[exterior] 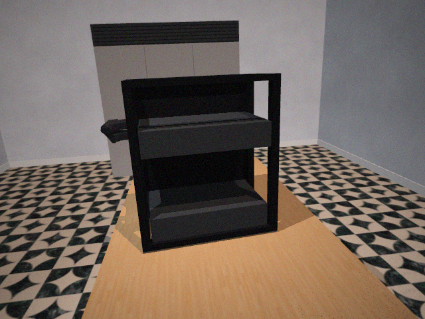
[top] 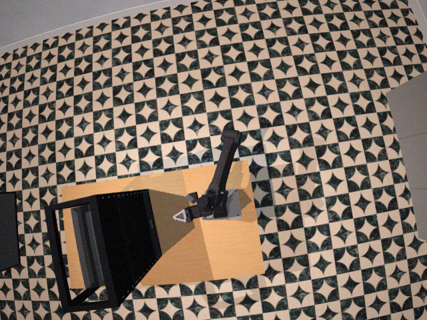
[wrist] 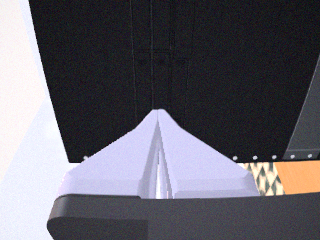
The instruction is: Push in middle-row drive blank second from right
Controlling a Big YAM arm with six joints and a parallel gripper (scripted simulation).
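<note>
A black rack (top: 117, 241) stands on the left half of the wooden table (top: 207, 221). Its back shows in the exterior view (exterior: 202, 161), with two grey chassis inside. The front with the drive blanks (wrist: 160, 40) fills the wrist view; it is very dark and I can make out only faint vertical outlines of blanks, not which one is which. My gripper (top: 179, 216) (wrist: 158, 120) is shut and empty, a short gap away from the rack's front face, fingertips pointing at it. In the exterior view only part of my arm (exterior: 115, 130) shows beside the rack.
The arm's base plate (top: 224, 205) sits on the right part of the table. A grey cabinet (exterior: 165, 86) stands behind the arm. A dark object (top: 7, 231) is at the left edge, off the table.
</note>
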